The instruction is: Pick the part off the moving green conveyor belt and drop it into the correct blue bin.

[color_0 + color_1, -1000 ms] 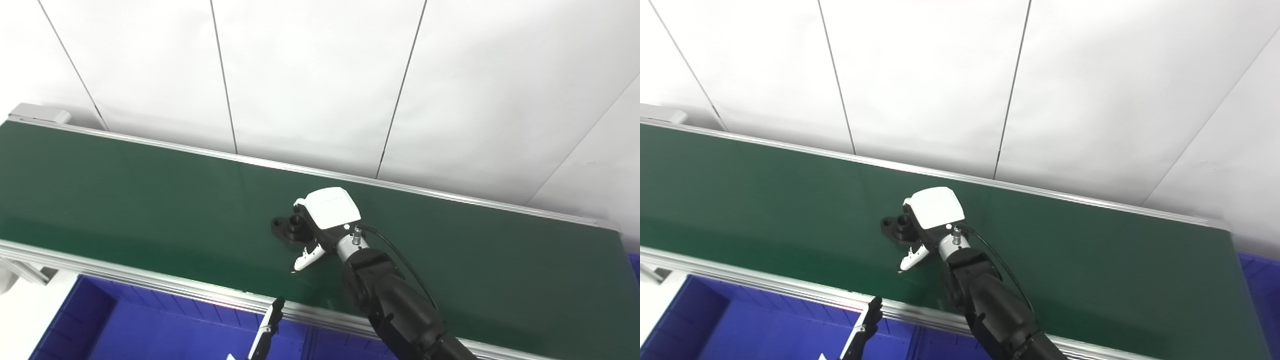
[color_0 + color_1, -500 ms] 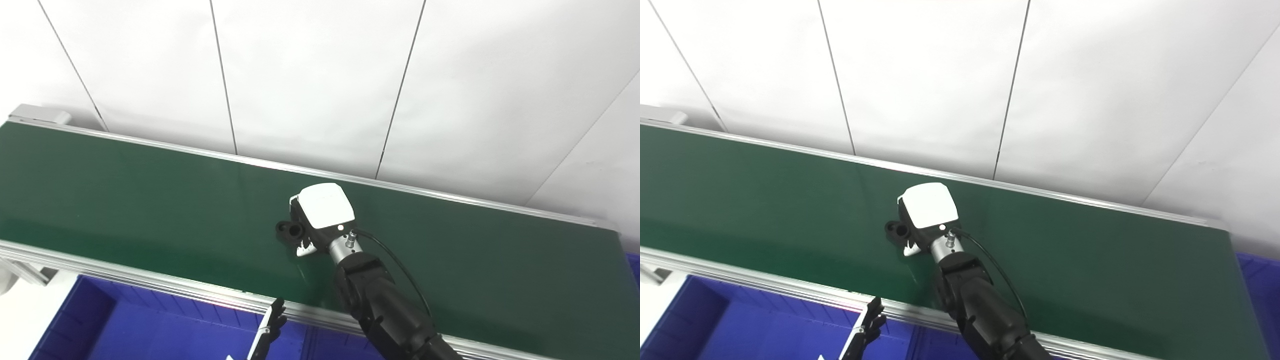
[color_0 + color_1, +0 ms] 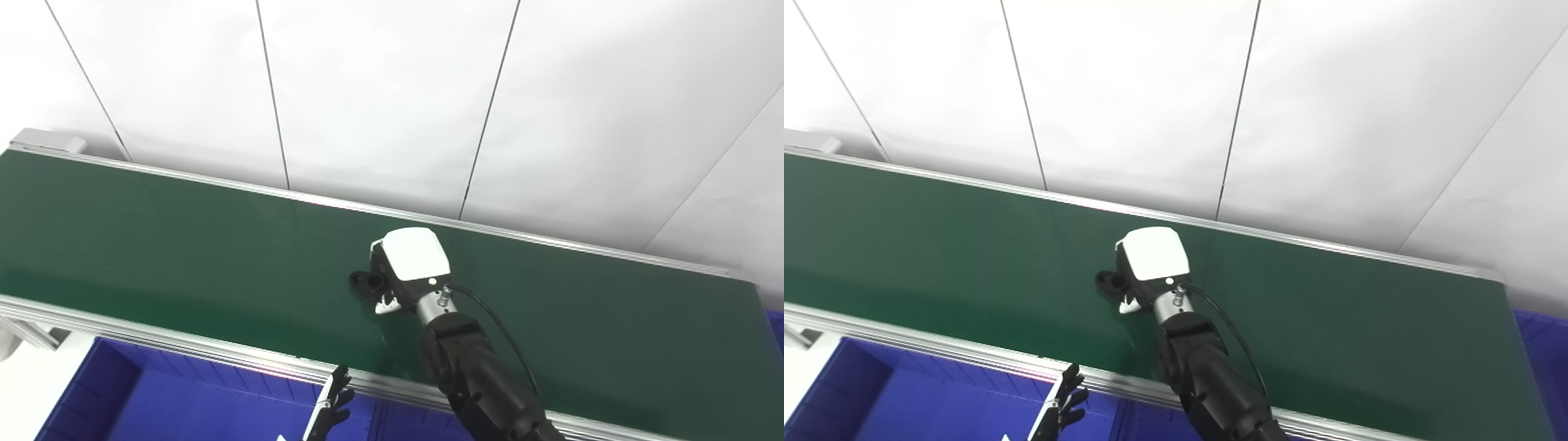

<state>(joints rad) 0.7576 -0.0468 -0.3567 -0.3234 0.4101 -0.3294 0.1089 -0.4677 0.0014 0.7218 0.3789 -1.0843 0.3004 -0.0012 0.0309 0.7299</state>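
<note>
- The black part shows only its left end; the rest is covered by the right hand.
- The right hand's fingers are mostly hidden under its white back.
- The left hand is cut off by the bottom edge.
- The blue bin runs off the bottom edge.

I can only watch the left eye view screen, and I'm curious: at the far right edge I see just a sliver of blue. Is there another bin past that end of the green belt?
Observer: Yes. The right eye view shows more of it: a second blue bin beyond the right end of the green belt, apart from the blue bin below the near rail.
Operator: And the thin thing poking up at the bottom, is it gripping something?
Observer: No. That is the left hand; the right eye view shows its fingers spread, holding nothing.
</note>
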